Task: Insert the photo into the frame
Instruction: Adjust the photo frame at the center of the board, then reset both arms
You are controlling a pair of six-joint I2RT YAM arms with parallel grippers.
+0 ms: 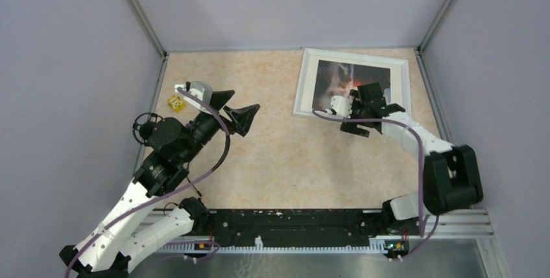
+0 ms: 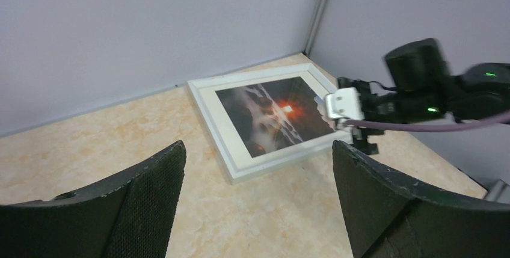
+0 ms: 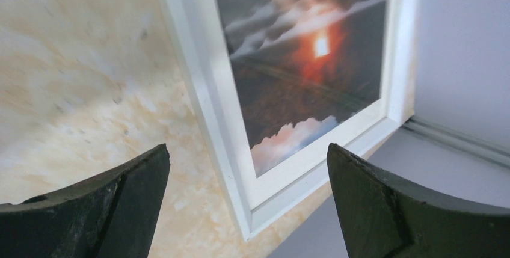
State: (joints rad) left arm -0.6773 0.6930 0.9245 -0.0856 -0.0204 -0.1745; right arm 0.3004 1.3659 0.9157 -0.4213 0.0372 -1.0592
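The white frame lies flat at the table's far right corner. The dark photo with its orange-red sun lies inside it, bordered by a flat white mat. My right gripper hovers open and empty over the frame's near right part; in the right wrist view its fingers straddle a corner of the frame and the photo. My left gripper is open and empty, raised over the left middle of the table, well apart from the frame. It faces the photo.
A small yellow block lies at the far left near the wall. Grey walls with metal corner posts close in the table on three sides. The right arm reaches over the frame's right side.
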